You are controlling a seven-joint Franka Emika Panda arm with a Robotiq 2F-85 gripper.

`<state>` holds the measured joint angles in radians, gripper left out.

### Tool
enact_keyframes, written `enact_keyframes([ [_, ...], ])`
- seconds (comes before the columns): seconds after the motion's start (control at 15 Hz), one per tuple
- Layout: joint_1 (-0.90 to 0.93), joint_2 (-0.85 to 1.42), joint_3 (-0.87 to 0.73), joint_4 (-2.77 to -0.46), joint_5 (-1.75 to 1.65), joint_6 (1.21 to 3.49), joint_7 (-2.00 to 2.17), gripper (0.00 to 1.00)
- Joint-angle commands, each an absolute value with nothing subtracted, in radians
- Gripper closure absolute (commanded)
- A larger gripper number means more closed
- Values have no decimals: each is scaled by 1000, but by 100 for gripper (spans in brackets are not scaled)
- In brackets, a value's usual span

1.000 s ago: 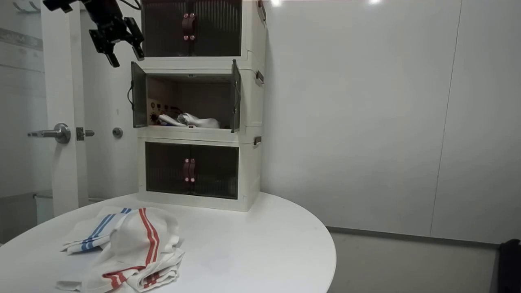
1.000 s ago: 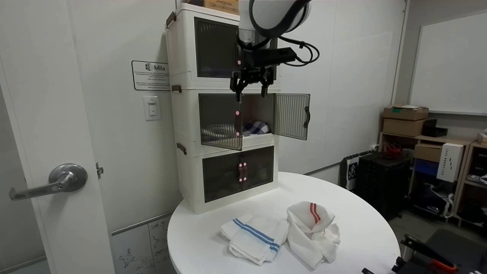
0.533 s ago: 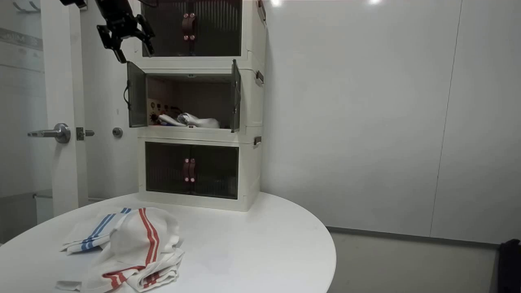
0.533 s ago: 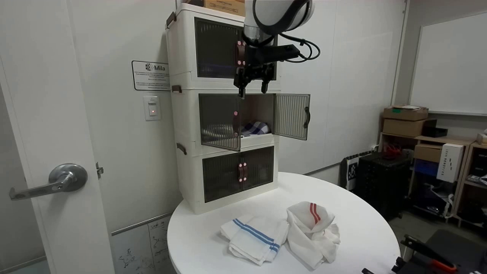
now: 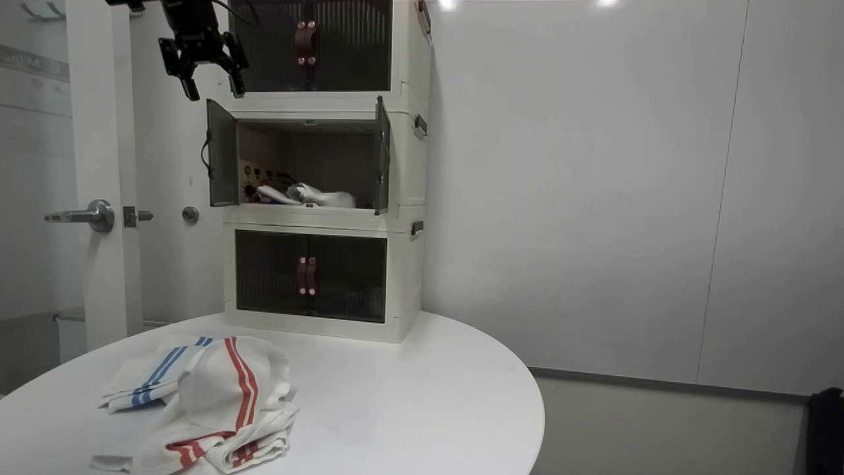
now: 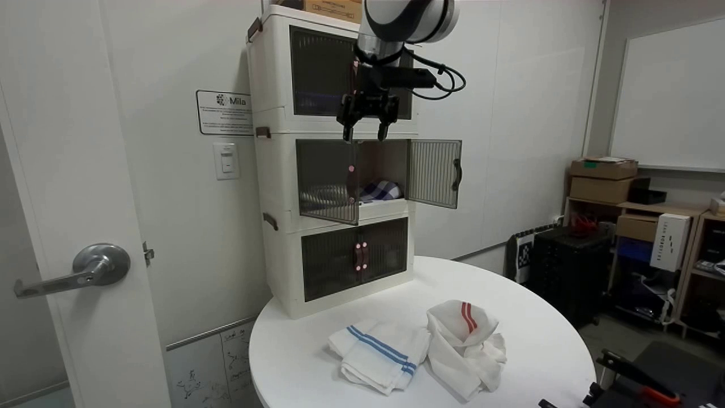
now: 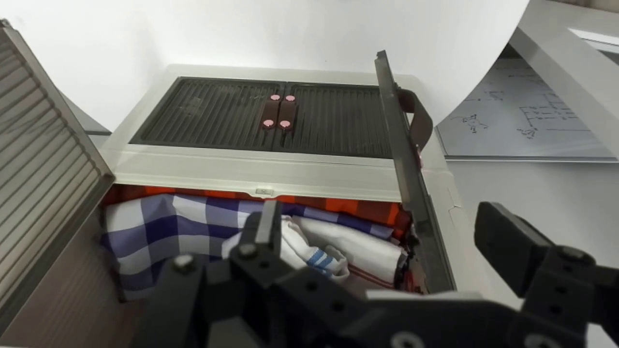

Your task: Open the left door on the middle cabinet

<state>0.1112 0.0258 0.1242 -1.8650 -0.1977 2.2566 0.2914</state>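
Note:
The left door (image 5: 223, 155) of the middle cabinet (image 6: 277, 175) stands swung outward, open, in both exterior views; it also shows at the right and nearly edge-on in the wrist view (image 7: 402, 159), its dark handle on the outer face. The right door (image 6: 435, 173) also stands open. My gripper (image 5: 215, 94) is open and empty, its fingers spread. It hangs above and in front of the middle cabinet, fingertips (image 6: 382, 135) pointing down, about level with the door's top edge. In the wrist view the gripper (image 7: 379, 215) has the left door between its fingers in the picture; I see no contact.
Folded cloths (image 7: 179, 220) lie inside the middle cabinet. The bottom cabinet (image 5: 310, 277) and the top cabinet (image 5: 349, 46) have shut doors. Two striped towels (image 6: 379, 354) lie on the round white table (image 6: 538, 340). A room door with a lever handle (image 6: 68, 277) stands beside the cabinets.
The left door has swung slightly wider than one second ago and is nearly still since. My gripper has risen a little and shifted sideways, staying open.

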Motion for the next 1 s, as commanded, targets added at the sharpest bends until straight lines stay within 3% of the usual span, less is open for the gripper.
enact_keyframes([
  [0.0,111,51,119,-1828,-142,2246,153,0],
  [0.93,165,96,167,-1837,-105,2313,7,0],
])
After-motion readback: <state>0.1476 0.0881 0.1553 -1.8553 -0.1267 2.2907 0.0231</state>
